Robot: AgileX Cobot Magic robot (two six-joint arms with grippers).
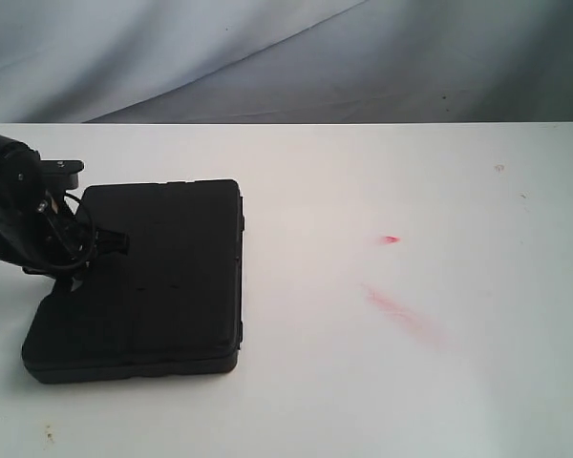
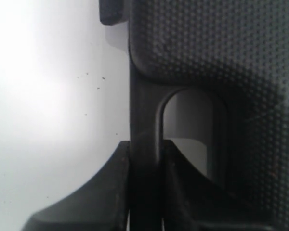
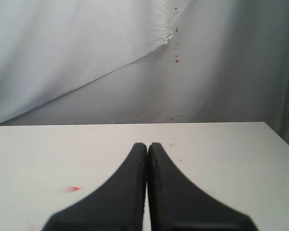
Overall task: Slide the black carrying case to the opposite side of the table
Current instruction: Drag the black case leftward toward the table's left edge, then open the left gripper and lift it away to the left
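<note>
The black carrying case (image 1: 148,277) lies flat at the left of the white table (image 1: 382,363). Its textured lid (image 2: 221,53) and its handle bar (image 2: 144,115) fill the middle and right of the left wrist view. My left gripper (image 2: 145,144) is shut on that handle, one finger on each side of the bar; in the exterior view it sits at the case's left edge (image 1: 76,243). My right gripper (image 3: 148,147) is shut with nothing between its fingers, held above bare table. It does not appear in the exterior view.
Red smears mark the table right of the case, a small one (image 1: 390,239) and a longer streak (image 1: 401,313). A grey-white cloth backdrop (image 1: 286,57) hangs behind the far table edge. The table's right edge (image 3: 282,142) shows in the right wrist view.
</note>
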